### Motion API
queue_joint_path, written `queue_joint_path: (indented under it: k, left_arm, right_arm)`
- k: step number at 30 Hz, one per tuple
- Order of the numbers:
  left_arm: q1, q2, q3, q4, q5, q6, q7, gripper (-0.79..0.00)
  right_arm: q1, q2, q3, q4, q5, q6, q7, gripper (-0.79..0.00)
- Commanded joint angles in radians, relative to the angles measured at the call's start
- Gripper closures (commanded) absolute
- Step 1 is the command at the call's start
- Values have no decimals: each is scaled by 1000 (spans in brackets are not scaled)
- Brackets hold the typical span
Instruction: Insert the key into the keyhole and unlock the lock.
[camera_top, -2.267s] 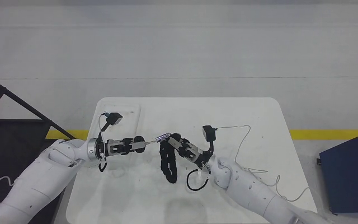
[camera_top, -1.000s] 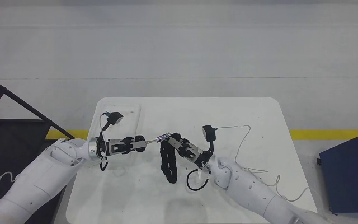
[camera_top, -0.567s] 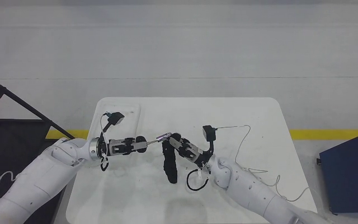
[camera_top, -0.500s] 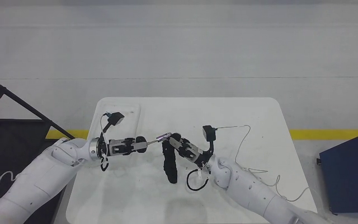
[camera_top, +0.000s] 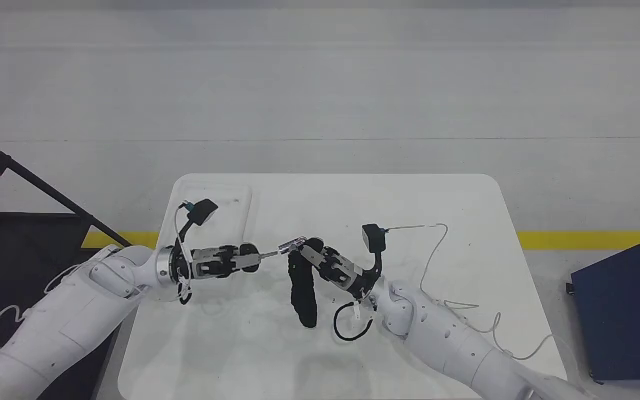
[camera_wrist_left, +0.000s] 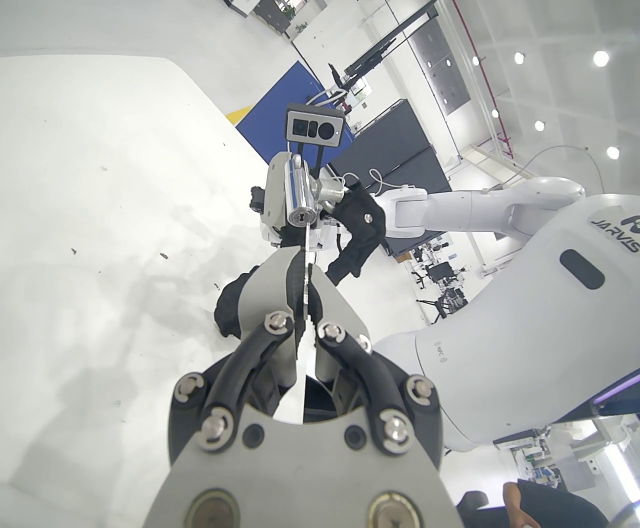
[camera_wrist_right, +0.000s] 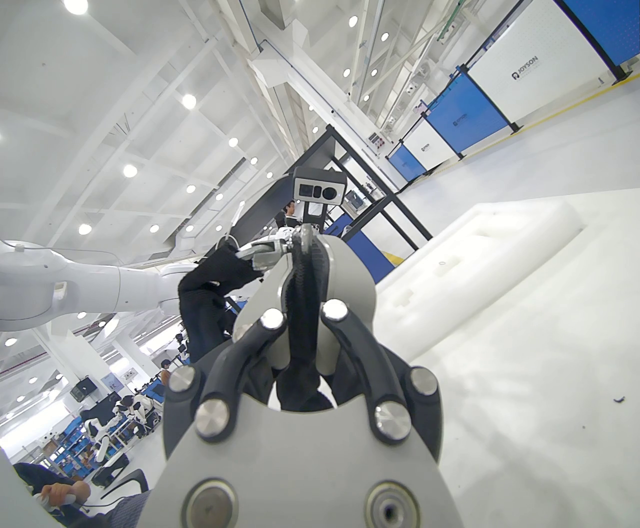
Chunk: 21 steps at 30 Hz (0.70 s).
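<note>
Left end effector (camera_wrist_left: 302, 261) clamped on key (camera_wrist_left: 305, 240), blade edge-on, tip at keyhole (camera_wrist_left: 298, 216) mouth; can't tell if it's inserted. Silver lock (camera_wrist_left: 295, 187) sits above desk (camera_wrist_left: 100, 150), right end effector (camera_wrist_right: 302, 250) closed on its black cable (camera_wrist_right: 210, 290). Risk: cable flexes, lock swivels away, tip skates past slot, key twists in the grip.

A white foam tray (camera_top: 228, 199) sits on the white table (camera_top: 450, 215)'s far left corner, and a yellow stripe (camera_top: 580, 240) marks the floor.
</note>
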Motion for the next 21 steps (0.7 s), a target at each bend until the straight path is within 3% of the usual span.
queue_joint_path:
  k: [1, 21]
  left_arm:
    - [0, 2, 3, 1, 6, -8, 9, 0]
    - [-20, 5, 25, 4, 19, -9, 10, 0]
  right_arm:
    - [0, 0, 0, 0, 0, 0, 0, 0]
    - [0, 0, 0, 0, 0, 0, 0, 0]
